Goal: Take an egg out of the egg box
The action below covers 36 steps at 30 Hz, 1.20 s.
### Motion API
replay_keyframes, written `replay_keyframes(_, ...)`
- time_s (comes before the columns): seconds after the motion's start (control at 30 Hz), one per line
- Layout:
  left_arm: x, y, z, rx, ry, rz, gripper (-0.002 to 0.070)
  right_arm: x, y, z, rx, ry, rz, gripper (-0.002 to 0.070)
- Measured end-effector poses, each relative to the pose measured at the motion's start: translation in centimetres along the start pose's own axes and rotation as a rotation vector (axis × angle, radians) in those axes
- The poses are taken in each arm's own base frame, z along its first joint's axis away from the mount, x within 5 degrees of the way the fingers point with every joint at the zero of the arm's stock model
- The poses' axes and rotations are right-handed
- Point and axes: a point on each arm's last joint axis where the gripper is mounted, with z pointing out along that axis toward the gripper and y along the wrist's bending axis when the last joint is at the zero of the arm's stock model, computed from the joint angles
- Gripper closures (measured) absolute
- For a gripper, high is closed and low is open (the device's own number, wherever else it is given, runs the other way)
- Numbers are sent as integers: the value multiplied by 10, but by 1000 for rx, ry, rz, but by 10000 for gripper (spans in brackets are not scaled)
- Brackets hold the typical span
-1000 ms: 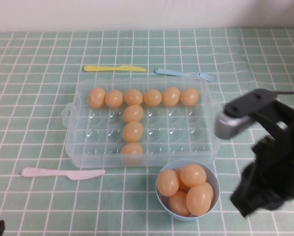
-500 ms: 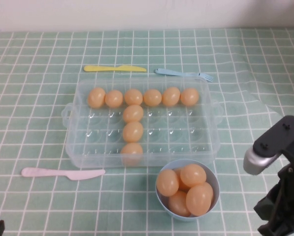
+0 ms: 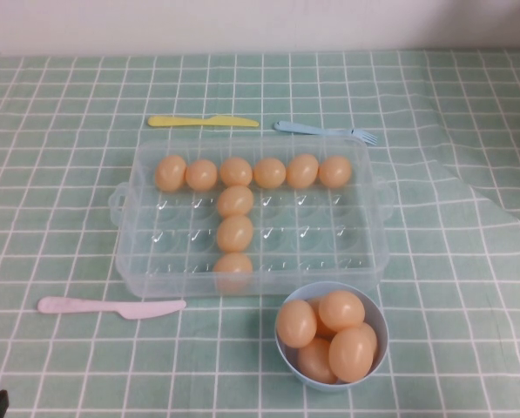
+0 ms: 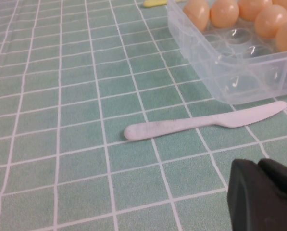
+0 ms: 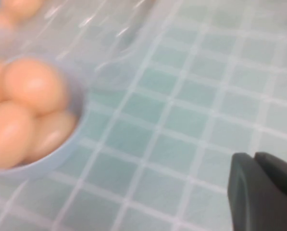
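Left claw low over the table, right claw likewise — both pressed closed, empty.

Even, diffuse lighting is observed, with only soft shadows cast. Glare is seen on the egg box. The right wrist view is blurred.

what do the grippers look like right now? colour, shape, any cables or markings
Little shows. Left gripper: matte black, blocky with rounded edges, at the corner of its wrist view near the pink knife; a black sliver in the high view's bottom-left corner. Right gripper: same matte black rounded block, near the blue bowl, absent from the high view. No cables, markings or arm links visible.
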Motion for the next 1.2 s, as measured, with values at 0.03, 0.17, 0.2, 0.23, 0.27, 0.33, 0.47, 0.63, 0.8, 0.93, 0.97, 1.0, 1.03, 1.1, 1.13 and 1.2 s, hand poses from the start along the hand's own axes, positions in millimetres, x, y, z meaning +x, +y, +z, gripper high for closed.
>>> replay_keyframes(0.03, 0, 0, 0, 0, 0, 0, 679, 8, -4, -4, 30, -47, 17, 692)
replay_keyframes(0.17, 0, 0, 0, 0, 0, 0, 680, 39, -17, -19, 157, -221, 70, 693)
replay_keyframes(0.2, 0, 0, 0, 0, 0, 0, 680, 46, -19, -22, 189, -258, 81, 693)
replay_keyframes(0.23, 0, 0, 0, 0, 0, 0, 679, 52, -20, -24, 212, -283, 88, 693)
replay_keyframes(0.27, 0, 0, 0, 0, 0, 0, 679, 56, -20, -27, 233, -315, 94, 693)
replay_keyframes(0.33, 0, 0, 0, 0, 0, 0, 679, 66, -22, -29, 272, -366, 109, 693)
replay_keyframes(0.47, 0, 0, 0, 0, 0, 0, 679, 70, -21, -37, 291, -459, 142, 694)
replay_keyframes(0.63, 0, 0, 0, 0, 0, 0, 679, 73, -19, -39, 282, -472, 149, 694)
replay_keyframes(0.8, 0, 0, 0, 0, 0, 0, 679, 79, -18, -36, 277, -400, 147, 694)
replay_keyframes(0.93, 0, 0, 0, 0, 0, 0, 679, 84, -18, -34, 277, -338, 136, 694)
replay_keyframes(0.97, 0, 0, 0, 0, 0, 0, 679, 85, -18, -34, 276, -322, 134, 694)
replay_keyframes(1.0, 0, 0, 0, 0, 0, 0, 679, 86, -17, -33, 276, -305, 133, 694)
replay_keyframes(1.03, 0, 0, 0, 0, 0, 0, 680, 88, -17, -33, 273, -291, 134, 694)
replay_keyframes(1.1, 0, 0, 0, 0, 0, 0, 679, 90, -17, -32, 272, -267, 134, 694)
replay_keyframes(1.13, 0, 0, 0, 0, 0, 0, 679, 90, -17, -32, 272, -264, 132, 694)
replay_keyframes(1.2, 0, 0, 0, 0, 0, 0, 679, 90, -17, -32, 272, -257, 132, 694)
